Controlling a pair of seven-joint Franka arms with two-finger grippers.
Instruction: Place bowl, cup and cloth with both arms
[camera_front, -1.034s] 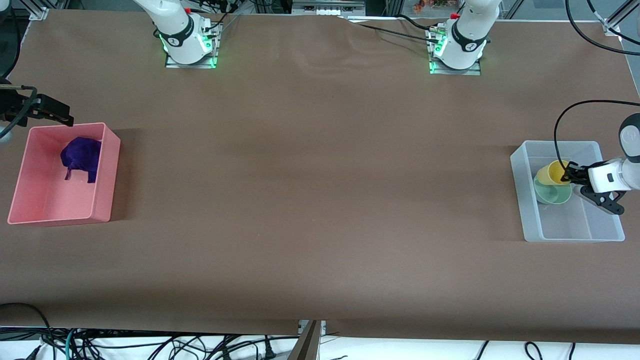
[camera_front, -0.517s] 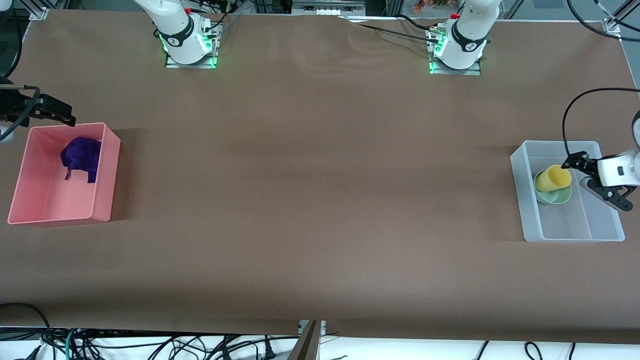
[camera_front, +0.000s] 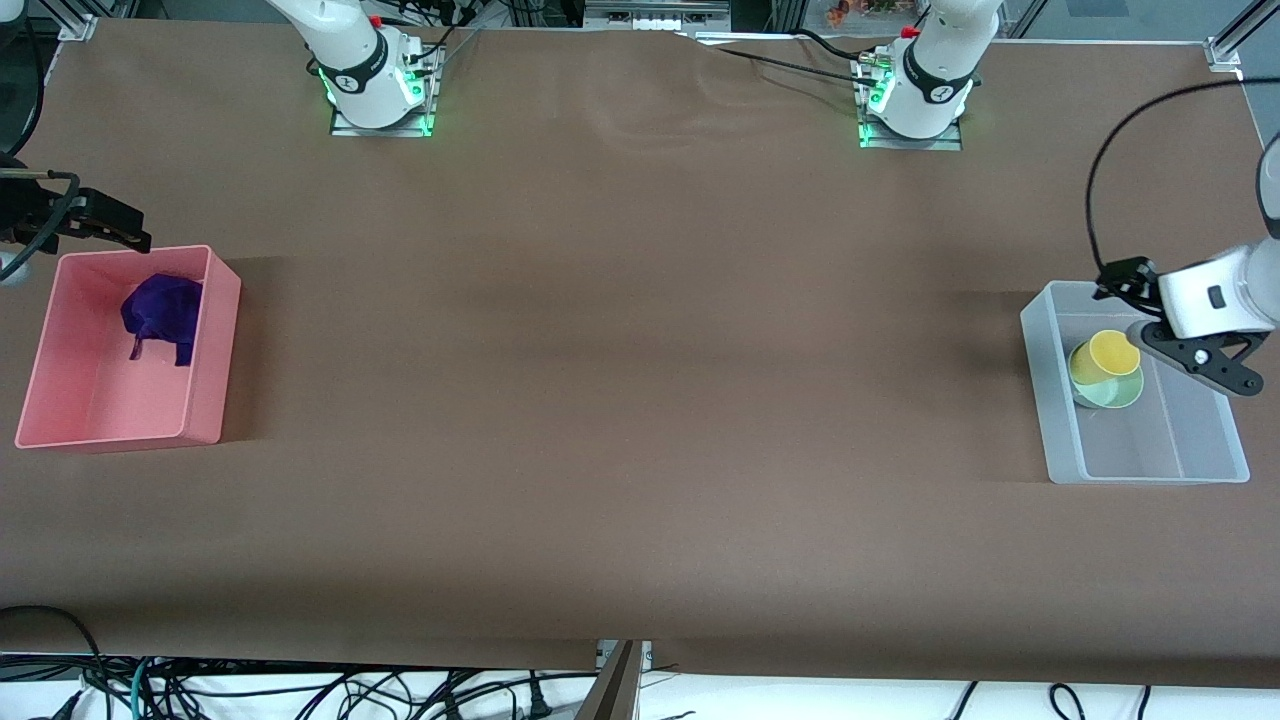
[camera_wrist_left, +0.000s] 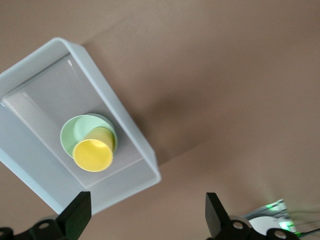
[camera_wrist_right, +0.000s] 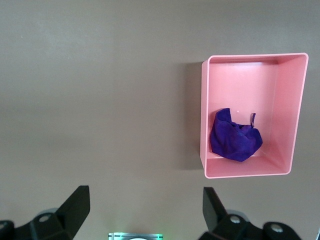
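Observation:
The yellow cup (camera_front: 1103, 356) stands tilted inside the mint-green bowl (camera_front: 1112, 390), and both sit in a clear plastic bin (camera_front: 1052, 400) at the left arm's end of the table. My left gripper (camera_front: 1115, 280) is open and empty in the air over the bin's edge toward the arm bases. The left wrist view shows the cup (camera_wrist_left: 92, 154), the bowl (camera_wrist_left: 74, 132), the bin (camera_wrist_left: 127, 127) and my left gripper (camera_wrist_left: 146, 215). The purple cloth (camera_front: 163, 312) lies in a pink bin (camera_front: 215, 350). My right gripper (camera_front: 125, 228) waits open over that bin's edge. The right wrist view shows the cloth (camera_wrist_right: 234, 141) and my right gripper (camera_wrist_right: 145, 210).
The pink bin (camera_wrist_right: 204, 115) is at the right arm's end of the table. The two arm bases (camera_front: 378, 85) (camera_front: 915, 95) stand along the edge of the table farthest from the front camera. Brown tabletop (camera_front: 640, 380) lies between the bins.
My left gripper has let go of the cup, opened, and risen away from the clear bin toward the arm bases. The cup stays in the bowl. The right arm has not moved.

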